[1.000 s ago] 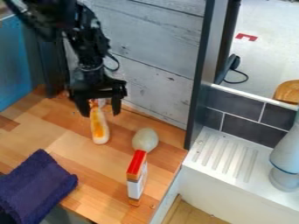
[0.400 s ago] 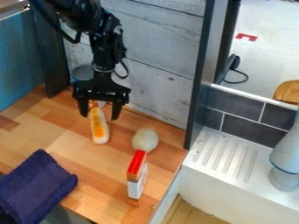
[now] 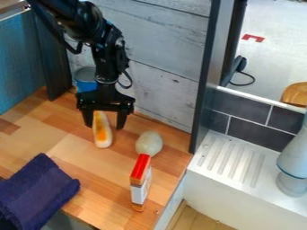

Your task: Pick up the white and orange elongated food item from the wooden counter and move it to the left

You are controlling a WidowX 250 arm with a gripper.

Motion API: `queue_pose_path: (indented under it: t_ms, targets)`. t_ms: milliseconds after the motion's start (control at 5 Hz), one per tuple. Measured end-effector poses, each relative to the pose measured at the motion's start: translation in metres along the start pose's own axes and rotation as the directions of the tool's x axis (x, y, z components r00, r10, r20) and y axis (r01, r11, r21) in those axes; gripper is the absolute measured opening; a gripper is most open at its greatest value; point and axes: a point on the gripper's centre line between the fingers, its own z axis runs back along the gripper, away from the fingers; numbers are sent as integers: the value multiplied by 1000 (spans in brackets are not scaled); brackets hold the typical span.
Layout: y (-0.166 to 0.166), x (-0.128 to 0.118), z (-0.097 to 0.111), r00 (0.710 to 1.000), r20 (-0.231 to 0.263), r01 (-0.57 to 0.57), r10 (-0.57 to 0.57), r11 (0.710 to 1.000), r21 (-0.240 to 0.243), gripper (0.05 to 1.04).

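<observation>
Near, at lower centre, a red-topped box (image 3: 140, 182) stands beside a pale rounded object (image 3: 148, 143). Beyond, left of centre, lies an elongated white-and-orange item (image 3: 103, 134). The gripper (image 3: 105, 126) has descended slightly; its fingers are apart, over the item's far end. This implies closer alignment, without a grasp. Farther back: a blue can (image 3: 85, 80).

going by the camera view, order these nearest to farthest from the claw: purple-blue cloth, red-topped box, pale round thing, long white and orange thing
1. long white and orange thing, right by the claw
2. pale round thing, lower right of it
3. red-topped box, just below the round thing
4. purple-blue cloth, at the lower left
</observation>
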Motion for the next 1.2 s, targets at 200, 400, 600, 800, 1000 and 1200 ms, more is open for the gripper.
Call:
queue_pose_path:
  t_ms: [200,400,600,800,1000,1200]
  targets:
    - [-2,-2,-7,1000,-1,1,-1,1000,-4,1000]
    - [-4,-5,-17,1000,-18,12,-12,1000,-11,1000]
    - [0,-7,-25,999,-43,5,-6,1000,-19,1000]
    - [6,-6,-27,999,-51,-18,17,1000,-21,961]
    - [5,-8,-26,998,-61,-27,26,999,-23,711]
    - [8,-16,-18,997,-63,-39,37,999,-23,668]
